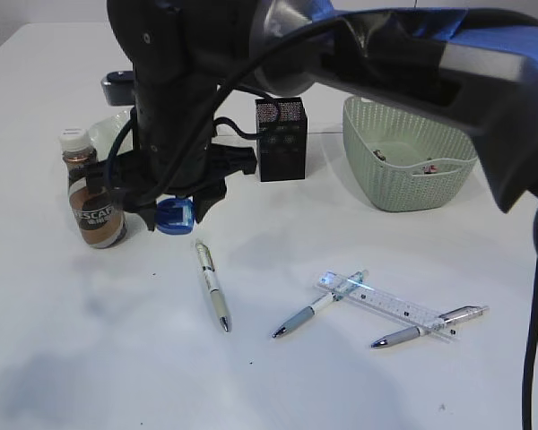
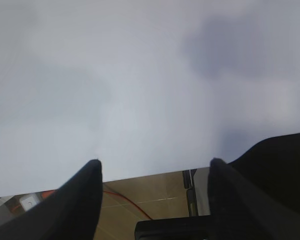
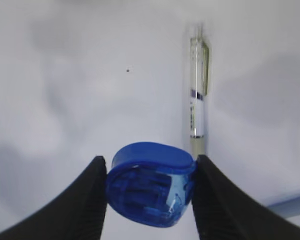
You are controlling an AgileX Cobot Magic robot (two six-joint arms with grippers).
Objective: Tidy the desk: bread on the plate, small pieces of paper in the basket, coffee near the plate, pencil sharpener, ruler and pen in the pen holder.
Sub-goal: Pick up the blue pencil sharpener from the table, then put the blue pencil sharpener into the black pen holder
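Note:
My right gripper [image 1: 174, 208] reaches across to the left of the desk [image 1: 90, 349] and is shut on a blue pencil sharpener [image 1: 173, 218], well above the tabletop. In the right wrist view both jaws [image 3: 150, 172] press the sharpener [image 3: 150, 185]. The brown coffee bottle [image 1: 90, 197] stands just left of it. The pale green plate [image 1: 108, 127] shows partly behind the arm. The bread is hidden. The black mesh pen holder [image 1: 281, 139] and the green basket [image 1: 403, 170] stand at the back. The clear ruler [image 1: 386, 303] lies front right. My left gripper [image 2: 152, 170] is open and empty.
Three pens lie on the desk: one [image 1: 212, 285] just in front of the sharpener, also seen in the right wrist view [image 3: 197, 100], and two [image 1: 318, 305] [image 1: 428, 327] crossing the ruler. Small bits lie in the basket. The left wrist view shows the desk's edge and the floor.

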